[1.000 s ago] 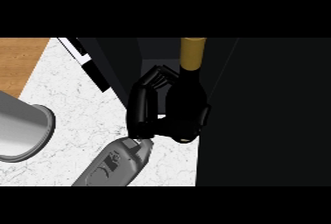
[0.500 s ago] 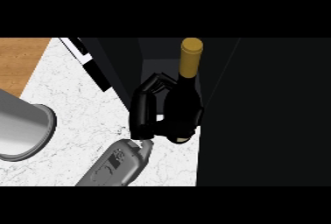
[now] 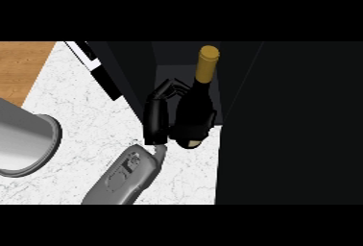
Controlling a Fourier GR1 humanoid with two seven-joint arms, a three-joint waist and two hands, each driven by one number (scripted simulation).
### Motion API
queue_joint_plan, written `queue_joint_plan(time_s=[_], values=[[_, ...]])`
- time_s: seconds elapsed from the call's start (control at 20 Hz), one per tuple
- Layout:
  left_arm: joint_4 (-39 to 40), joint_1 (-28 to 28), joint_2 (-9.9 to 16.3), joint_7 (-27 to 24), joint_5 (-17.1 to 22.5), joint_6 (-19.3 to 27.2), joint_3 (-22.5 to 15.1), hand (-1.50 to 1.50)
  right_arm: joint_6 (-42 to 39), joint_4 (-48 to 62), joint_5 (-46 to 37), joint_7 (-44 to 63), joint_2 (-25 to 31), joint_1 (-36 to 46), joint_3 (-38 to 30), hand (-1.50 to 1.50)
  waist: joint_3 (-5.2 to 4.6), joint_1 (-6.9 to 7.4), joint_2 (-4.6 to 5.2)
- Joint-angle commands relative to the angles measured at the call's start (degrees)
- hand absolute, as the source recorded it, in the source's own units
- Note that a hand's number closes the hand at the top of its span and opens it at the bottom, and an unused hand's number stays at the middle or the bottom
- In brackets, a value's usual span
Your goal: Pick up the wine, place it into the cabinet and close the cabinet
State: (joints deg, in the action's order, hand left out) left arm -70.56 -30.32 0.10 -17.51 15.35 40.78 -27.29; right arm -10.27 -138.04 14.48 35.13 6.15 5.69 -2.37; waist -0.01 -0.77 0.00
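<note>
One hand (image 3: 157, 117), my right I judge, is curled around the dark wine bottle (image 3: 196, 103) with its gold-capped neck pointing into the open cabinet (image 3: 284, 120). I'm mid-placement above the marble surface (image 3: 85, 120); next I must set it down inside and release.

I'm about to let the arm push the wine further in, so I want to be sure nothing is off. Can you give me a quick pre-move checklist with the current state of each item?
1. Hand curled round the wine bottle: ok.
2. Bottle's gold-capped neck points into the dark cabinet opening: ok.
3. Bottle fully inside the cabinet: not ok, its base end is over the marble counter.
4. Cabinet door open enough to pass: cannot tell, the dark panels blend together.
5. Grey cylindrical object at the view's left lies apart from the bottle: ok.
6. Other hand out of the way: cannot tell, only one hand shows.
</note>
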Motion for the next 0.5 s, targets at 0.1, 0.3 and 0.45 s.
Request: queue_joint_plan(time_s=[0.1,0.3,0.45], values=[[5.2,-1.7,-0.1,-3.6,2.7,-2.2,4.2,1.50,0.4,-9.0,3.8,2.2,0.0,-3.9,-0.7,-1.50,0.01,-0.08,-0.02],[5.6,-2.5,-0.1,-5.0,4.6,0.6,3.9,1.50,-0.2,-8.1,4.1,1.4,0.3,-3.5,-0.3,-1.50,0.01,-0.15,-0.02],[13.4,-2.7,-0.1,-11.3,6.4,-6.0,7.2,1.50,-0.3,-5.3,2.8,-1.8,-1.2,-4.7,0.0,-1.50,0.01,-0.33,0.14]])
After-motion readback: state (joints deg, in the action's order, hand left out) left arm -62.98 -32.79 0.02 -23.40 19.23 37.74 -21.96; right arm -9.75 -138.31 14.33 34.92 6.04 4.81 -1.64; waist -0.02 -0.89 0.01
